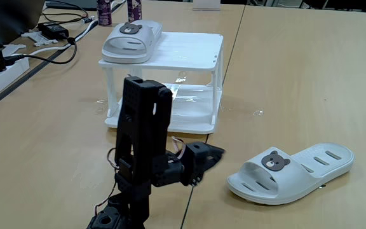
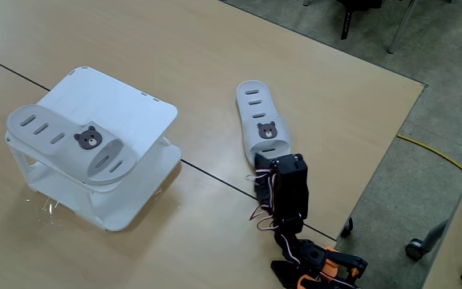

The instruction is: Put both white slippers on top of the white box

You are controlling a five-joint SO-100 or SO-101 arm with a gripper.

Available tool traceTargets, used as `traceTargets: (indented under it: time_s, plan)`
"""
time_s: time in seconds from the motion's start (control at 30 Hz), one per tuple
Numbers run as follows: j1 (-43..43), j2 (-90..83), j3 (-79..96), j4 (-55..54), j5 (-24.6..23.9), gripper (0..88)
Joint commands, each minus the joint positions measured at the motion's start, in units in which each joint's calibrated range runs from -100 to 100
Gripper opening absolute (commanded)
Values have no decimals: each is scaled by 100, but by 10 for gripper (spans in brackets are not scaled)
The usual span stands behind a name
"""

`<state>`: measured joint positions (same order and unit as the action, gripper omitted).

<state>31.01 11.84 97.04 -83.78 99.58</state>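
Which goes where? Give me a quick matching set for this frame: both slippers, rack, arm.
Things:
1. slipper on the rack
2. other slipper
3. white box
4. gripper

Places:
A. bare on the table
B. low, near the table slipper
C. on the flat top
D. stands on the table, carrying one slipper

Pairs: 1-C, 2-A, 3-D, 4-B

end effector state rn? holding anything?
End effector: holding nothing; open or closed cannot be told. One white slipper lies on the table, apart from it; the other sits on the white box.
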Motion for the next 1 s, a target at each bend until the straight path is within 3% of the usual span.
traceTargets:
  time_s: [0.0, 0.33, 0.47, 0.53, 0.97]
  plan:
    - [912, 15, 53, -130, 42, 7]
    - [1019, 15, 53, -121, 42, 19]
    - [986, 7, 35, -121, 42, 181]
    - [986, -35, 35, -121, 42, 210]
    - [978, 411, -1165, -121, 42, 211]
